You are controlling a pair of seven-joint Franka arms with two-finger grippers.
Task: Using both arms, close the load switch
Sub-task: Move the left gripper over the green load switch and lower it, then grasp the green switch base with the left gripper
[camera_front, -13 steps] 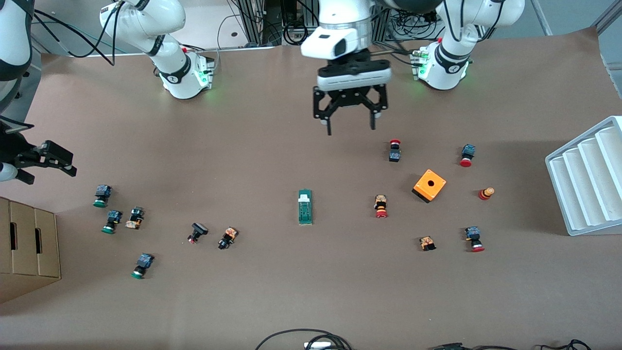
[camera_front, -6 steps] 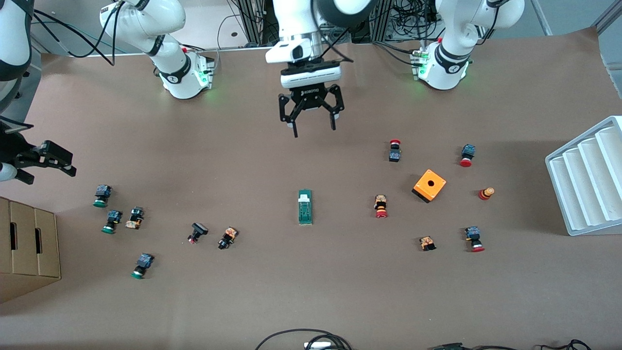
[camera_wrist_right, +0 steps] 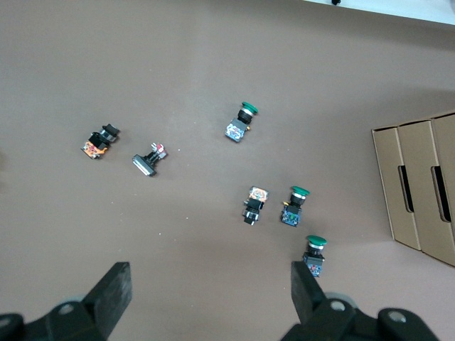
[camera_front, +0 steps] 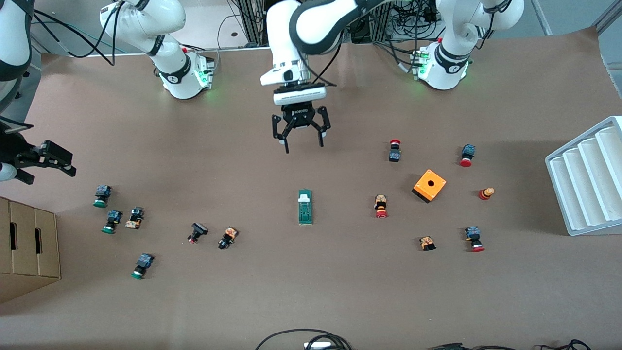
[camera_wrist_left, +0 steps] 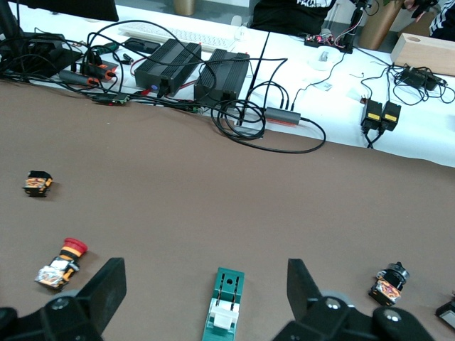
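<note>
While the narrow green load switch with its white tab (camera_front: 304,206) lies untouched mid-table, nothing is done yet — left gripper (camera_front: 301,142) hovers above the table, jaws spread; right gripper (camera_front: 53,163) waits, jaws spread.

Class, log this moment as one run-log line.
left gripper: open, above table, short of load switch | right gripper: open, waiting at table edge | switch untouched

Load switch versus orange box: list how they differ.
The load switch is a narrow green block with a white tab at one end; the orange box is squarish with a round hole on top. The load switch lies mid-table, with the open left gripper in the air near it; the orange box sits toward the left arm's end. Both rest untouched on the table.
</note>
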